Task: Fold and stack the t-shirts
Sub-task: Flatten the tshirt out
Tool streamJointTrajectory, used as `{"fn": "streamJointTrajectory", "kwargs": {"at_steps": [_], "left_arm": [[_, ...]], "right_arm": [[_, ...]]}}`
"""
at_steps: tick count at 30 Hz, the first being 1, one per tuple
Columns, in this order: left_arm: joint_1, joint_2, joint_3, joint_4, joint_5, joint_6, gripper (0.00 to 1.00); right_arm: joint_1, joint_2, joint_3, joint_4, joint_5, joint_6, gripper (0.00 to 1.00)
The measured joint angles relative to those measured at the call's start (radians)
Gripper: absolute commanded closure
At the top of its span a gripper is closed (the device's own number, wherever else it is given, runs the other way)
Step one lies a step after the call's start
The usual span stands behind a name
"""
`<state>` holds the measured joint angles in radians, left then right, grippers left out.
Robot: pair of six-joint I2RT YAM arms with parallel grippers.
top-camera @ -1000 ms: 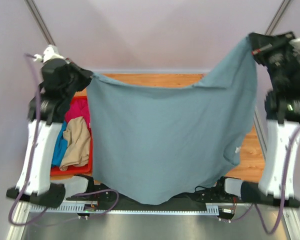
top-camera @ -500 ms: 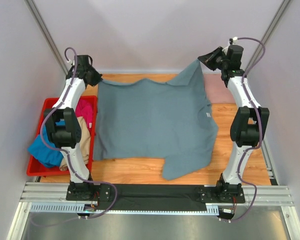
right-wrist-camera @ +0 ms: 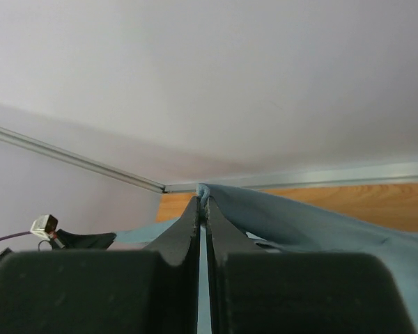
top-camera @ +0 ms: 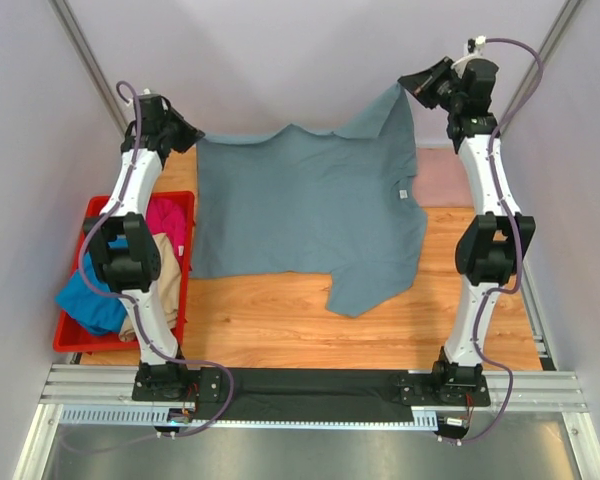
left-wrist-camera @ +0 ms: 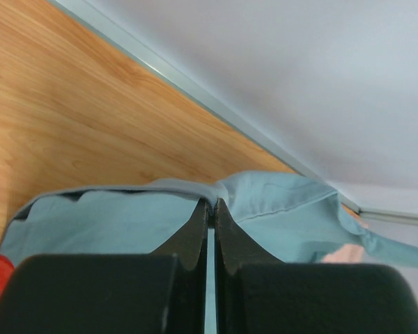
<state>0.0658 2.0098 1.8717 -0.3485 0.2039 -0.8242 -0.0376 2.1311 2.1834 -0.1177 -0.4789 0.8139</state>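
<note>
Since cloth needs spreading flat before folding: left gripper (top-camera: 192,137), right gripper (top-camera: 411,86) each clamped on top corner of slate grey-blue t-shirt (top-camera: 310,200), held slack between them, hem trailing on wooden table (top-camera: 270,325). Other t-shirts (top-camera: 160,260) in red bin (top-camera: 93,212).

Soft, even light fills the overhead view, bright and flat, and the grey-blue t-shirt (top-camera: 310,215) throws only a faint shadow onto the wooden table (top-camera: 270,320). In the wrist views the left gripper (left-wrist-camera: 210,207) and right gripper (right-wrist-camera: 200,203) sit dark and slightly blurred up close, against pale, bright walls.
</note>
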Motion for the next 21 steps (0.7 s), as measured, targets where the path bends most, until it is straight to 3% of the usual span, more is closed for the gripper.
{"fn": "streamJointTrajectory", "kwargs": {"at_steps": [6,14,18,21], "left_arm": [[-0.011,-0.2,-0.053,-0.071,0.014,-0.021,1.0],[-0.061,-0.786,-0.107,-0.145,-0.034,-0.108,1.0],[-0.058,-1.03,-0.132,-0.23,-0.051,-0.149,1.0],[-0.058,-1.15,-0.117,-0.323,-0.058,-0.164,1.0]], "right_arm": [[-0.019,-0.165,-0.029,-0.268,0.129,0.0,1.0],[-0.142,-0.757,-0.153,-0.498,0.283,0.126,1.0],[-0.198,-1.003,-0.119,-0.623,0.264,0.135,1.0],[-0.215,-1.101,-0.042,-0.714,0.237,0.137,1.0]]}}
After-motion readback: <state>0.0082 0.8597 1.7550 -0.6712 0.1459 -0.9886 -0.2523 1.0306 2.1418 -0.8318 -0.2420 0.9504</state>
